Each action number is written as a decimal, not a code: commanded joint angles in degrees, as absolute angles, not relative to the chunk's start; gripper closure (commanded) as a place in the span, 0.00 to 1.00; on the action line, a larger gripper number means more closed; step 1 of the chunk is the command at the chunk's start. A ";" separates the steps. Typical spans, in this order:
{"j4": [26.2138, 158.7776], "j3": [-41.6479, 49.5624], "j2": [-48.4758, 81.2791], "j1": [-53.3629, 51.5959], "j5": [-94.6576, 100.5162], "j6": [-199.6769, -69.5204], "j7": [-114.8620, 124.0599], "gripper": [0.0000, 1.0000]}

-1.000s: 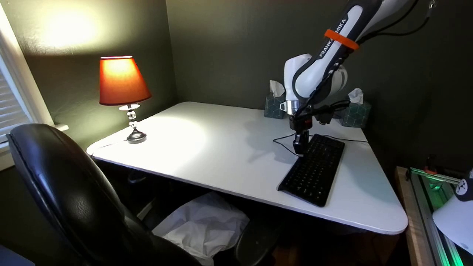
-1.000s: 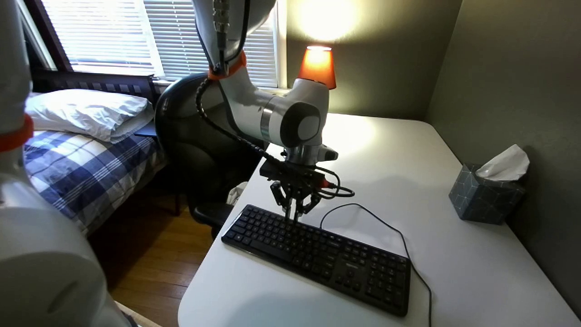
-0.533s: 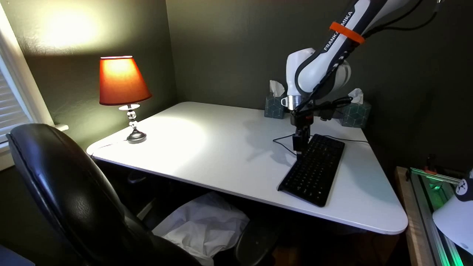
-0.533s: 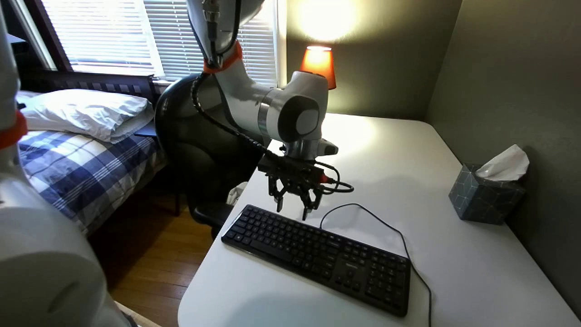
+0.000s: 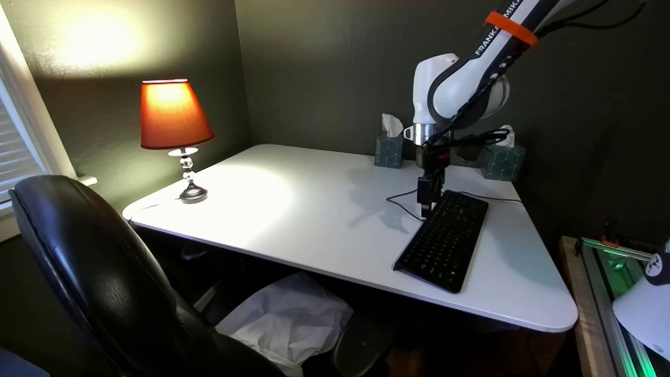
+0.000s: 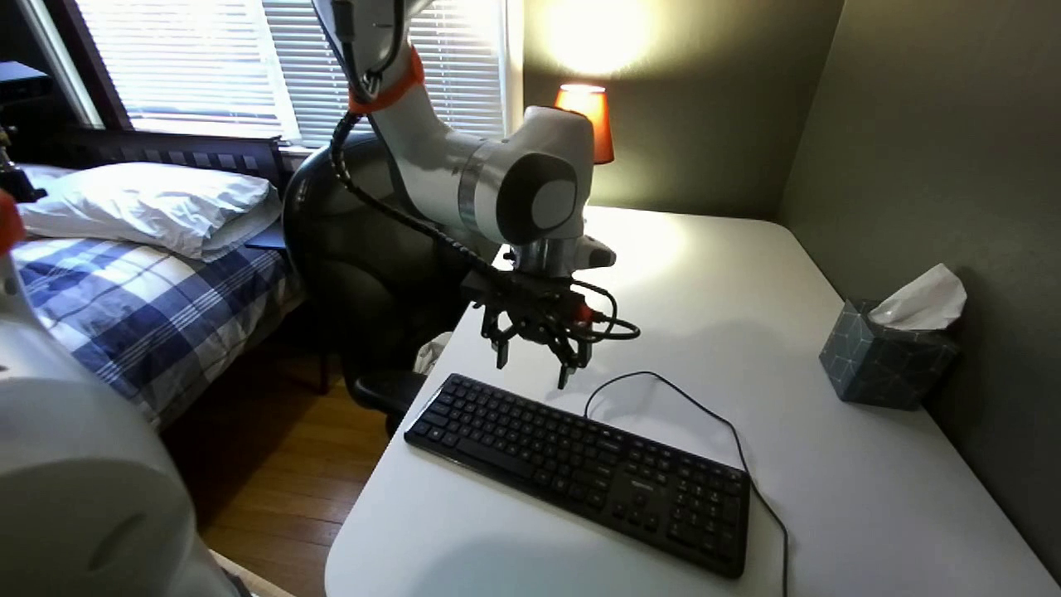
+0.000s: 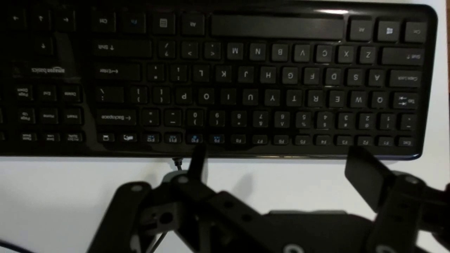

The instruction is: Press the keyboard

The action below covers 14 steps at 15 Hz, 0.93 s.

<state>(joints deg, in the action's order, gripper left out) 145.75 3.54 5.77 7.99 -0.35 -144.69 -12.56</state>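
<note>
The flat black keyboard [image 6: 572, 473] lies on the white desk in both exterior views, and its thin cable [image 6: 719, 417] leaves the far long edge. In the wrist view the keyboard [image 7: 260, 86] appears with its letters upside down. My gripper [image 6: 532, 376] hangs above the desk just past that long edge, apart from the keys. Its fingers [image 7: 367, 175] are spread wide with nothing between them. From the wrist camera, the tips overlap the function-key edge. In an exterior view the gripper [image 5: 425, 212] is seen side-on, at the keyboard's cable side.
Two tissue boxes [image 5: 388, 152] stand by the wall at the back of the desk. A lit lamp [image 5: 175, 115] with an orange shade is at the far end. A black chair [image 5: 99, 277] stands against the desk's front edge [image 5: 314, 275].
One second ago the fingers were close together with their tips at the keys. They have since spread apart, and the gripper has risen off the keyboard. The keyboard has not moved.
</note>
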 commanded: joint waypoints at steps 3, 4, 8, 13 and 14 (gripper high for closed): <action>150.54 4.53 -0.18 7.05 2.67 -145.97 -8.81 0.00; 151.09 4.58 -1.08 7.05 3.45 -145.95 -8.16 0.00; 152.79 4.64 -4.06 7.21 6.37 -145.85 -5.32 0.00; 151.63 4.62 -4.02 7.22 6.99 -144.57 -5.26 0.00; 151.78 4.61 -4.43 7.23 7.12 -144.57 -5.13 0.00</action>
<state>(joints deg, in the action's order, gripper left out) 151.82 3.91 -4.40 7.94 7.05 -144.69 -5.21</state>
